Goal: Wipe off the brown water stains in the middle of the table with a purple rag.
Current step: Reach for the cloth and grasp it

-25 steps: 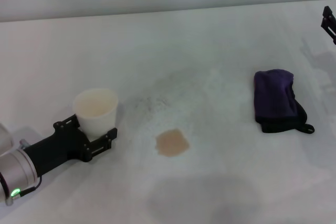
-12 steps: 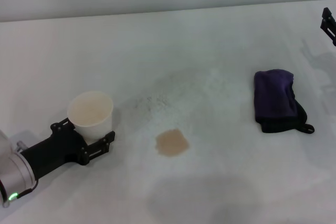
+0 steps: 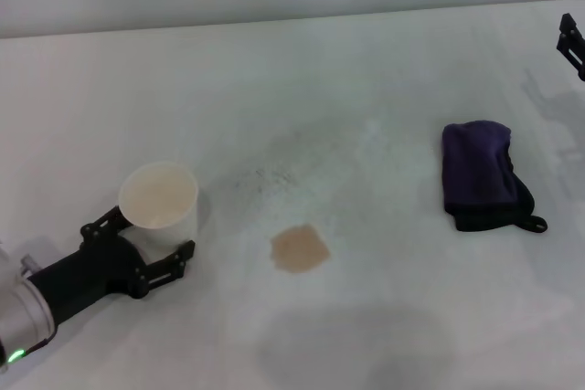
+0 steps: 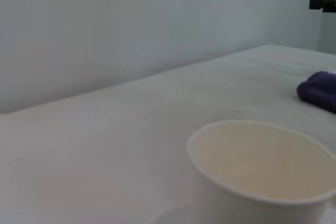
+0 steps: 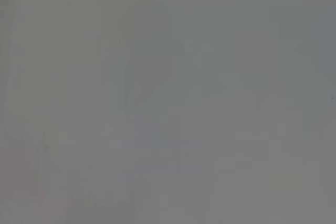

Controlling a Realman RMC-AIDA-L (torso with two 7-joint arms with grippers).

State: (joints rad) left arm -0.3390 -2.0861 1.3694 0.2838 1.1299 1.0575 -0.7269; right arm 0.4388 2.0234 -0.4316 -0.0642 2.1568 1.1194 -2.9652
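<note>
One white paper cup (image 3: pixel 160 207), released by the left gripper (image 3: pixel 146 248), is shifted lower-left, clearing the light-brown stain (image 3: pixel 299 248); the folded purple rag (image 3: pixel 482 175) is untouched.

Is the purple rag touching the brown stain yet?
Apart. The head view shows bare table between the purple rag and the brown stain.
</note>
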